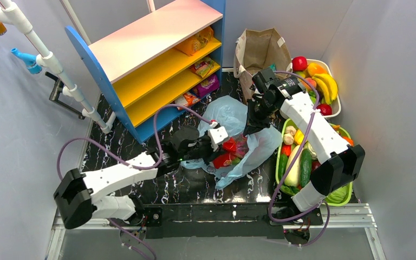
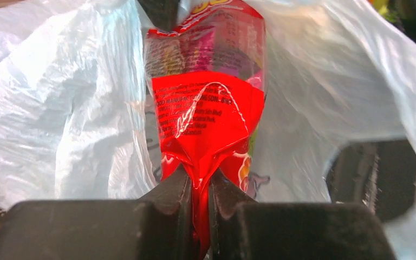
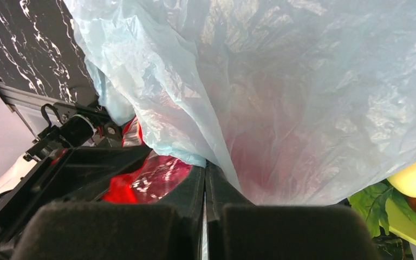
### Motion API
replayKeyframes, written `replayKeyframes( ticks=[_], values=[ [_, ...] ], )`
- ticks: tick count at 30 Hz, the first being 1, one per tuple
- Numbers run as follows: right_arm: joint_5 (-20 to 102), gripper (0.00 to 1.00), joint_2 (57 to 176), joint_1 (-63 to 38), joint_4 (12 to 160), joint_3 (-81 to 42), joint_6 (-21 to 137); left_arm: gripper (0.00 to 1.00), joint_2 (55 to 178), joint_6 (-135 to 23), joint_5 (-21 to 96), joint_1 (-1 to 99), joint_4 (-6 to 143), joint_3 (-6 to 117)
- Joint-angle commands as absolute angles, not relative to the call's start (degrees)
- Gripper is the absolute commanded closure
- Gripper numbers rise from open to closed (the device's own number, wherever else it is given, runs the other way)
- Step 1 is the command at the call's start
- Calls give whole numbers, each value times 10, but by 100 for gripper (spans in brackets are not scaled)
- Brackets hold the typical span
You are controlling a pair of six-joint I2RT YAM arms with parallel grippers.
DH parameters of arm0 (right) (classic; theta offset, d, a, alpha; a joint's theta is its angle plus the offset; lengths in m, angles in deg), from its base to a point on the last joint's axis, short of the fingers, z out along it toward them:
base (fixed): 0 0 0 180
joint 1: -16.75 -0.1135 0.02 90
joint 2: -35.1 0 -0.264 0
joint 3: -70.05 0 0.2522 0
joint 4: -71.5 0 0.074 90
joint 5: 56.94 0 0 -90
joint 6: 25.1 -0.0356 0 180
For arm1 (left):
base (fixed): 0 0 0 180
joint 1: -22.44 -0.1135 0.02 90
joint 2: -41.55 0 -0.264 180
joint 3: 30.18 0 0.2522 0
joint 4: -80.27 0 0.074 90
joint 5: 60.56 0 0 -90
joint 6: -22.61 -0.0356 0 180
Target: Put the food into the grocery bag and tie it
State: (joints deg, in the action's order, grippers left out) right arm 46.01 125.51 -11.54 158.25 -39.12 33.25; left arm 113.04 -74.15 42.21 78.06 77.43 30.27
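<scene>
The light-blue grocery bag [image 1: 233, 116] lies crumpled mid-table with its mouth toward my left arm. My left gripper [image 1: 221, 145] is shut on a red snack packet [image 2: 208, 108] and holds it at the bag's mouth; bag film [image 2: 59, 108] surrounds the packet. More red packets [image 1: 225, 160] show in the mouth. My right gripper [image 1: 249, 130] is shut on the bag's edge [image 3: 216, 157] and holds the film [image 3: 303, 97] up. A red packet [image 3: 141, 181] shows under that film. No teal-and-white packet is in view.
A blue shelf unit [image 1: 157, 59] with packets stands at the back left. A brown paper bag [image 1: 260, 51] and a white tray of plastic fruit [image 1: 333, 103] are at the back right. A green basket of vegetables [image 1: 346, 192] sits at the right.
</scene>
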Motion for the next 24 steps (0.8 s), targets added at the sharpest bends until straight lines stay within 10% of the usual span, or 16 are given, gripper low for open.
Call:
replayKeyframes(
  ticks=[1,24],
  values=[
    [453,99,1260,-117,1584,-413,339,100,1051,-742,459,782,677,350],
    [463,99,1169,-117,1544,-301,302,100,972,-736,166,781,370,617]
  ],
)
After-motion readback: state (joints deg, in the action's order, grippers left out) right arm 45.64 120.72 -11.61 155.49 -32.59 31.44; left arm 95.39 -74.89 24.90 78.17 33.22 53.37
